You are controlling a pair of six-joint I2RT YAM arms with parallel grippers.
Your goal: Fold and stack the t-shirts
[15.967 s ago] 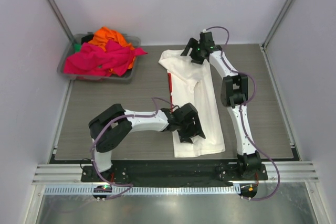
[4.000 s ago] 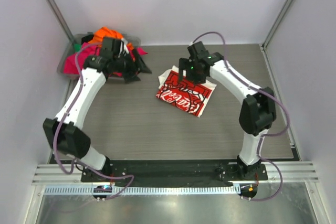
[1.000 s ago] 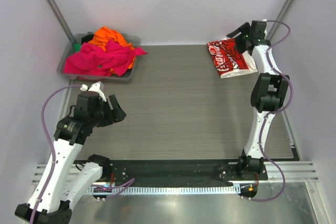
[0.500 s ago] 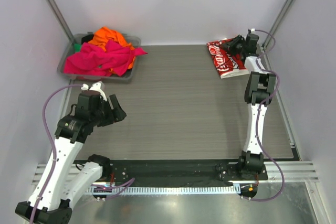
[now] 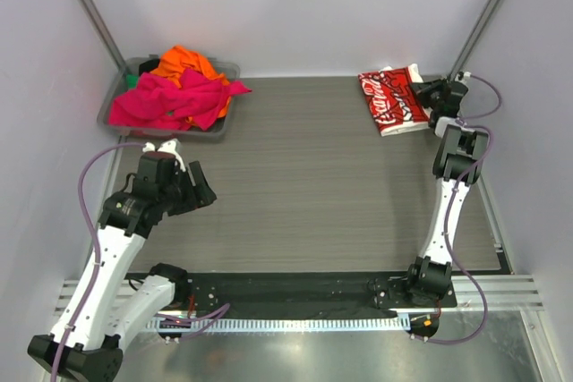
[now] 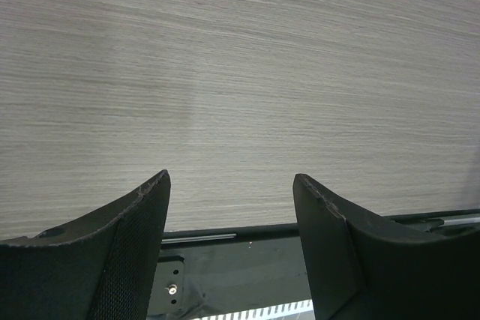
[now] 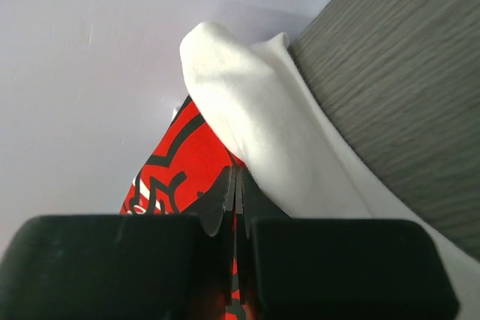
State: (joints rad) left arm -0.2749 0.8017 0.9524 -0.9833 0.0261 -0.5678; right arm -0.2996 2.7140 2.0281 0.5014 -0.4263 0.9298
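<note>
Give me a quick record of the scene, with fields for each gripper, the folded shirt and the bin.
Folded t-shirt: cream-white, red print up, far right corner of the table
Right gripper: shut, at that shirt's right edge; pinching cloth or not, unclear
Left gripper: open, above bare table, holding nothing
Bin: grey, far left, holds crumpled pink t-shirt and orange t-shirt

The left hand (image 6: 231,179) is held open, arm bent; the right arm is extended, hand (image 7: 234,175) shut at the t-shirt (image 7: 255,110).
</note>
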